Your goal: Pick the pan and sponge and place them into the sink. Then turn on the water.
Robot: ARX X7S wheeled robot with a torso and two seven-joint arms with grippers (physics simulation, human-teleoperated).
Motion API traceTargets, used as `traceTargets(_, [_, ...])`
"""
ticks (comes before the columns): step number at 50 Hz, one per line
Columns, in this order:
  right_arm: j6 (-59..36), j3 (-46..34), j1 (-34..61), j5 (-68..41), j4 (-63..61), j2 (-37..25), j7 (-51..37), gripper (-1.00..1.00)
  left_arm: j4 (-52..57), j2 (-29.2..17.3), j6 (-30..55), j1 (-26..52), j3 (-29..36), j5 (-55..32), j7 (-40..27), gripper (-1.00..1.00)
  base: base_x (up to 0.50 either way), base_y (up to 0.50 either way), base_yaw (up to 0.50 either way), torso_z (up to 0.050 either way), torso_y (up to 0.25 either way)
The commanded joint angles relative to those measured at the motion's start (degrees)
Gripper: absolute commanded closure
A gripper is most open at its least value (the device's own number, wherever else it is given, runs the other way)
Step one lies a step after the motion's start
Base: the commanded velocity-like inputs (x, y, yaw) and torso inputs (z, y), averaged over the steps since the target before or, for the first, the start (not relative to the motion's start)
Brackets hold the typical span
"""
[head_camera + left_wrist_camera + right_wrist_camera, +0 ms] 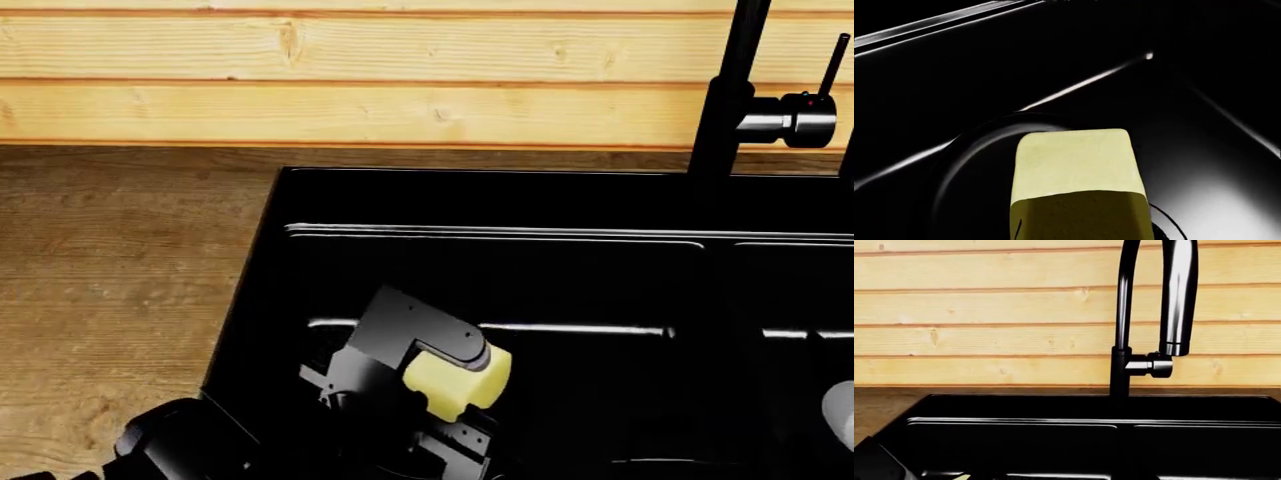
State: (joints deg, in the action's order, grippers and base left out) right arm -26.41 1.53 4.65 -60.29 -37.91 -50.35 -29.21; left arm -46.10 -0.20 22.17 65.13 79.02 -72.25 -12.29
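My left gripper (458, 388) is shut on the pale yellow sponge (461, 380) and holds it low inside the left basin of the black sink (254, 290). In the left wrist view the sponge (1074, 165) juts out over the basin floor (987, 60), above a dark round ring (971, 150). I cannot tell whether that ring is the pan or a drain. The right wrist view faces the faucet (1121, 340) over the sink's back rim (1021, 405). No water shows under the spout (1179, 305). My right gripper's fingers are out of view.
A wooden counter (120, 260) runs left of the sink and a plank wall (334, 70) stands behind it. The faucet post (727, 90) and its side lever (807, 115) rise at the back right. A divider (1124, 440) separates the two basins.
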Motion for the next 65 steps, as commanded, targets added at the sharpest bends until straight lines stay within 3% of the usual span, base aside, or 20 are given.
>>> traceTargets(1, [0.35, -0.02, -0.65, 0.19, 0.08, 0.26, 0.24, -1.00, -3.89, 0.19, -4.80, 1.14, 9.60, -9.41, -1.58, 1.00, 0.00, 0.00, 0.00, 0.000, 0.000])
traceTargets(11, [0.59, -0.46, -0.90, 0.38, 0.54, 0.74, 0.76, -1.00, -3.43, 0.19, -4.60, 1.67, 10.39, -10.16, -2.11, 1.00, 0.00, 0.00, 0.00, 0.000, 0.000])
traceTargets(12, [0.62, -0.52, -0.88, 0.43, 0.64, 0.81, 0.81, -1.00, -3.29, 0.19, -4.50, 1.74, 10.44, -10.12, -2.34, -1.00, 0.00, 0.00, 0.00, 0.000, 0.000])
traceTargets(17, [0.55, -0.90, -0.63, 0.61, 0.89, 0.97, 1.01, -1.00, -2.64, 0.17, -4.83, 2.73, 9.94, -10.36, -3.01, -1.00, 0.00, 0.00, 0.00, 0.000, 0.000])
traceTargets(21, [0.42, -1.38, -0.19, 0.80, 1.17, 1.18, 1.19, -1.00, 0.05, -0.76, -6.53, 3.89, 10.54, -8.34, -7.85, -1.00, 0.00, 0.00, 0.00, 0.000, 0.000])
traceTargets(36, [0.87, -1.37, 1.26, 1.33, 1.33, 1.28, 1.63, -1.00, 33.59, -15.48, -6.79, 11.89, 6.44, -8.48, -26.14, -1.00, 0.00, 0.00, 0.00, 0.000, 0.001])
traceTargets(45, [1.75, -0.06, 1.83, -0.04, 1.60, 2.16, 0.79, -1.00, 41.42, -22.84, -9.35, 13.69, 3.27, -8.45, -27.62, -1.00, 0.00, 0.00, 0.00, 0.000, 0.000])
traceTargets(57, [0.91, -3.93, 4.26, 2.97, 4.06, 3.59, 2.62, -1.00, 57.46, -40.93, -23.62, 4.02, -1.19, -3.86, -30.35, -1.00, 0.00, 0.00, 0.00, 0.000, 0.000])
traceTargets(65, [0.35, -4.02, 5.48, 3.23, 3.87, 3.26, 1.92, -1.00, 59.09, -46.63, -29.01, 0.63, -3.80, -5.35, -29.51, -1.00, 0.00, 0.00, 0.00, 0.000, 0.000])
